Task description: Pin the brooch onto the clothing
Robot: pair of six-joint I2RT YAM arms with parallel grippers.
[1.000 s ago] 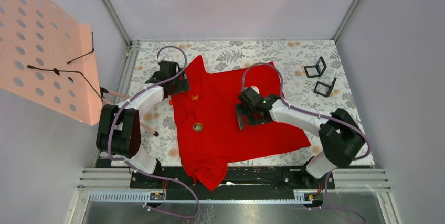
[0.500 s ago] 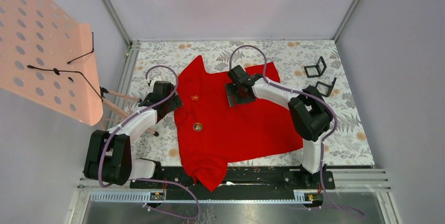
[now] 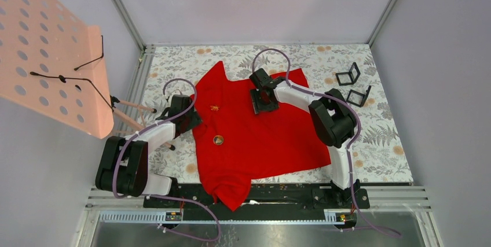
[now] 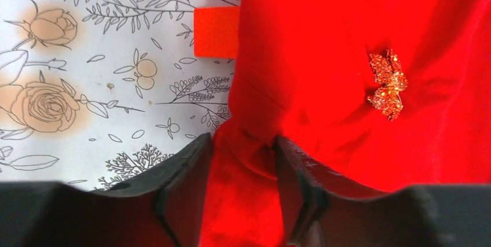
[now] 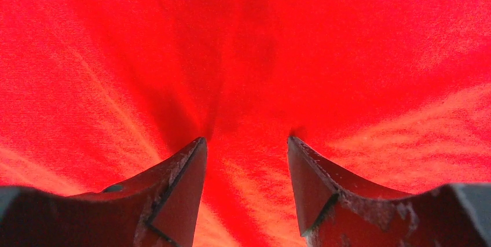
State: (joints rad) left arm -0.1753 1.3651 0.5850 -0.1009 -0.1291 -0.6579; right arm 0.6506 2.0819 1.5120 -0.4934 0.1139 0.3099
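Right end effector (image 5: 246,143) farther up wrinkled clothing (image 3: 260,137)

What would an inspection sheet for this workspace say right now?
Surface: floral tablecloth, flat.
Job's things: red shirt spread out; glittery brooch and round brooch on it.
Clutter: two black frames at far right.
Grippers: left gripper closing on shirt edge; right gripper closing on shirt's far part.
Cables: purple cables loop up, nothing snagged.
Surroundings: pink perforated board at left; grey walls.
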